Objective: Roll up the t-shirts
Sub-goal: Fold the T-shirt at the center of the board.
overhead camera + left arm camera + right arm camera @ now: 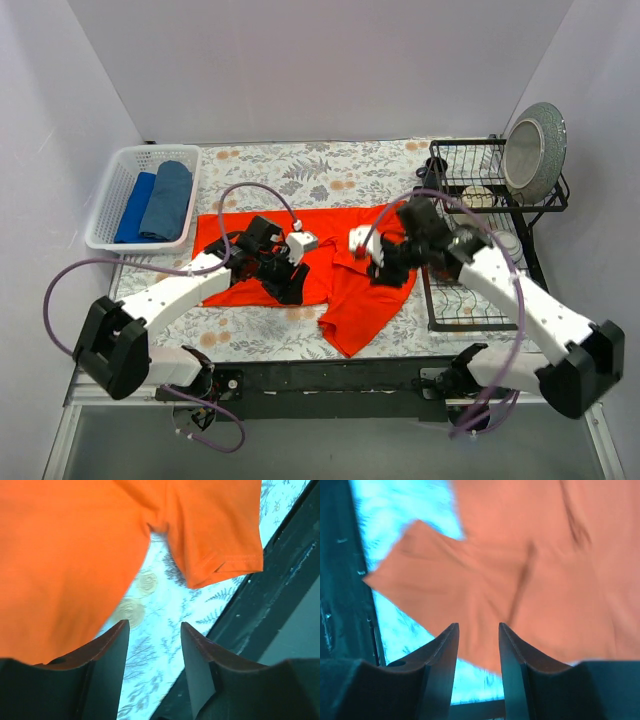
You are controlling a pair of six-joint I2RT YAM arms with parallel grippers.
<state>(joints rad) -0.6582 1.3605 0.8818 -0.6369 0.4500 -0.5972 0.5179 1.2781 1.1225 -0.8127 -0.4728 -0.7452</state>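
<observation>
The orange-red t-shirt (300,250) lies spread on the floral tablecloth, one part trailing toward the front edge. My left gripper (285,278) is open and empty, low over the shirt's near hem. In the left wrist view the gripper (155,630) sits over bare cloth beside the shirt (65,560). My right gripper (380,264) is open and empty above the shirt's right side. The right wrist view shows this gripper (477,630) well above the shirt (520,570). The royal blue t-shirt (134,207) and the teal-blue t-shirt (167,199) lie rolled in the white basket (115,180).
A black wire dish rack (480,215) stands at the right with a grey plate (535,150) upright in it. The table's dark front edge (330,375) runs close below the shirt. White walls enclose the table on three sides.
</observation>
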